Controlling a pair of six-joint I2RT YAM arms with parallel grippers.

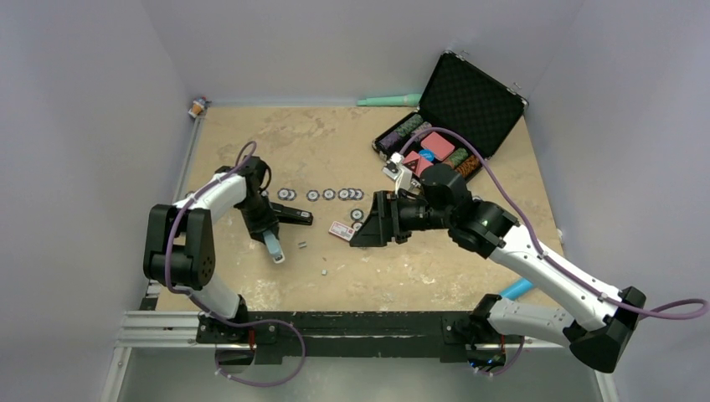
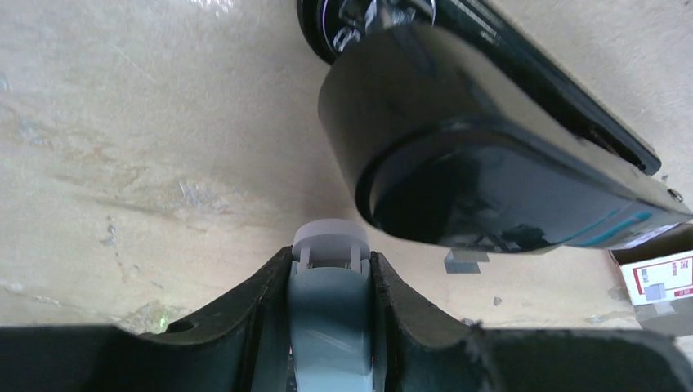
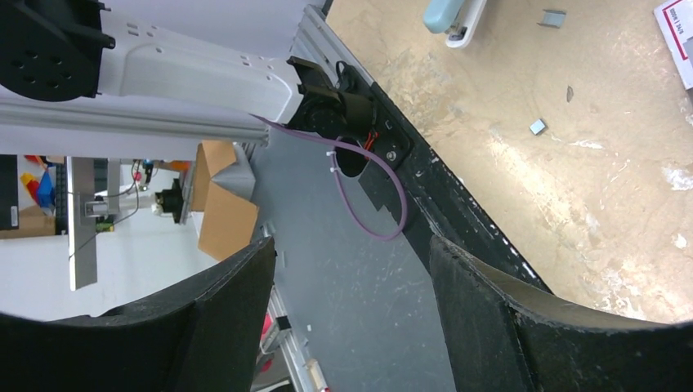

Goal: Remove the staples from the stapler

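**Left gripper clamped on the blue stapler, right gripper open beside the card**

My left gripper (image 1: 270, 237) is closed on the pale blue stapler (image 1: 274, 245). In the left wrist view both fingers (image 2: 253, 310) press its sides, and its round white end sticks out past the tips. The stapler points toward 5 o'clock on the counter (image 1: 419, 268).

A black object lies flat at about 9 o'clock from the counter's centre. Its long black body runs toward 3 o'clock, and its left end is hidden under my left wrist. From the wrist it fills the upper right, glossy and black, just beyond the stapler. I cannot tell whether the two touch.

The staples (image 1: 302, 244) lie loose on the counter at the black object's 5 o'clock, just beside the stapler. A second grey bit (image 1: 324, 271) sits further out the same way, well apart from the black object.

My right gripper (image 1: 362, 236) stands open with nothing between its fingers (image 3: 237, 302). It hangs over the middle of the counter, and its wrist camera faces the left side. The red-and-white card (image 1: 341, 230) lies just at its 9 o'clock, between it and the black object.

A row of chips (image 1: 328, 194) runs at the black object's 1 o'clock. The open case (image 1: 469, 105) sits in the far corner at 1 o'clock.
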